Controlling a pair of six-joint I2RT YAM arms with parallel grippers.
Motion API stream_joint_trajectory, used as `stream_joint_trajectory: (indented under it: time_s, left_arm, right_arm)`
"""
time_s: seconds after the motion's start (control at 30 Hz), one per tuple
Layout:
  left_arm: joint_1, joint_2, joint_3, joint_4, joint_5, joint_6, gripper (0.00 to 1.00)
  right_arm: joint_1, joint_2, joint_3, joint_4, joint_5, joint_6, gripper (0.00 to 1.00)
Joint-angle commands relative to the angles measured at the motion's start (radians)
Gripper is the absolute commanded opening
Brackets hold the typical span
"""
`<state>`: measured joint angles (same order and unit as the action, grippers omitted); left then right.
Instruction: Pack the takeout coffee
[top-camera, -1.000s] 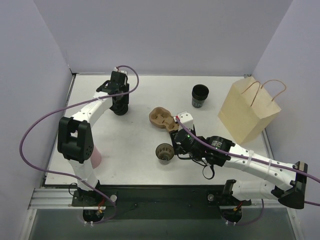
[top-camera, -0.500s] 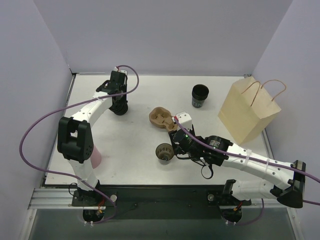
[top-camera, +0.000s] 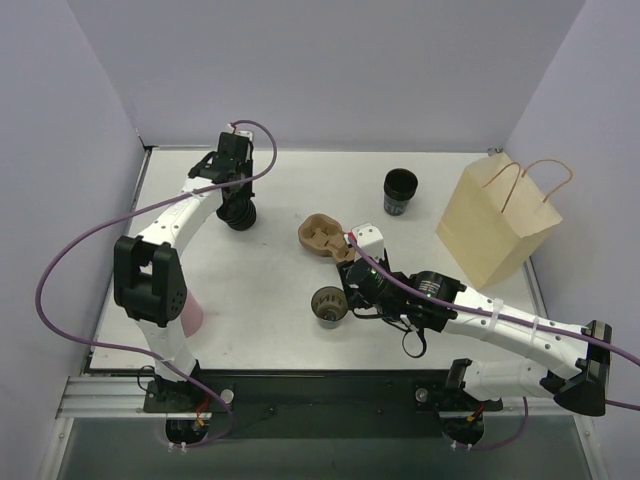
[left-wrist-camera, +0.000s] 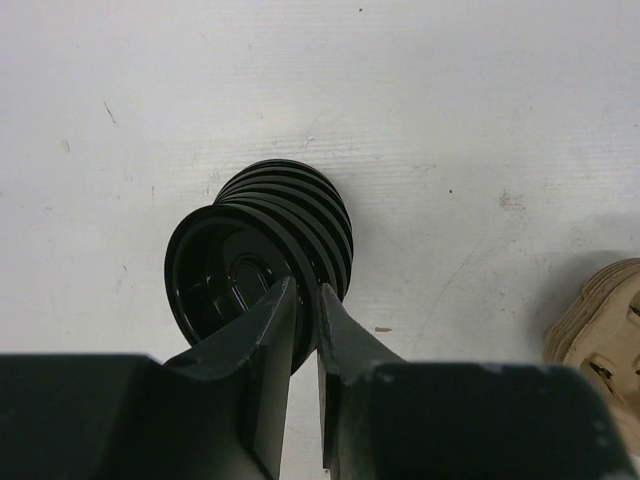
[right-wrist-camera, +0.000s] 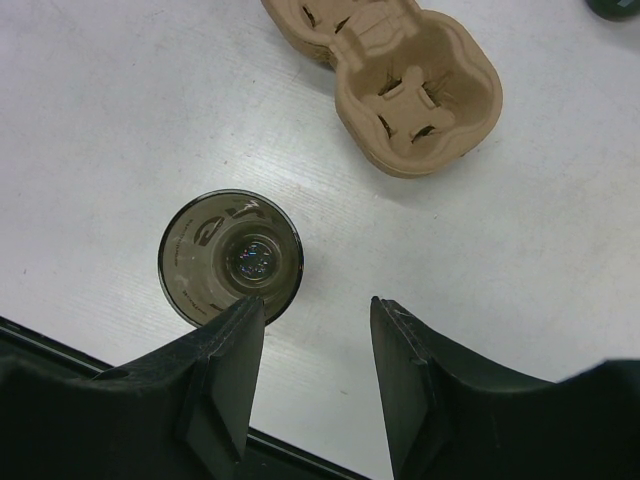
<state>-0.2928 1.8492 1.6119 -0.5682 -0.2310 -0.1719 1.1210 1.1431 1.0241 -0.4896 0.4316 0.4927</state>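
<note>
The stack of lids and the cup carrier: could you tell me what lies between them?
Nothing; only bare table separates the stack of lids from the cup carrier, as the left wrist view shows.

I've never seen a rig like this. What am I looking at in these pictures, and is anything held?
These are two robot arms bolted at the near edge of a table, each ending in a two-finger gripper. The wide picture looks down from above and behind; the other two come from wrist cameras. On the table stand a brown pulp carrier, a single lidless cup, a stack of cups, a stack of black lids and a paper bag. The left gripper pinches the rim of the top lid. The right gripper is open, holding nothing, by that cup.
</note>
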Motion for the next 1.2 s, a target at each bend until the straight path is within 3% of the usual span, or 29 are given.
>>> stream_joint_trajectory:
  time_s: [0.0,0.13,0.33,1.17]
  left_arm:
    - [0.003,-0.061,0.043,-0.035,0.005,0.009,0.25]
    - [0.006,-0.047,0.034,-0.036,0.009,0.009,0.38]
    - [0.017,-0.015,0.036,-0.03,0.062,0.011,0.46]
    - [0.041,0.036,0.011,-0.013,0.098,0.0,0.44]
  right_arm:
    - [0.005,0.004,0.036,0.011,0.024,-0.005,0.47]
    - [0.005,0.0,0.034,0.02,0.01,-0.005,0.47]
    - [0.005,-0.009,0.036,0.022,0.012,-0.019,0.47]
    - [0.003,-0.04,0.025,0.022,0.022,-0.031,0.47]
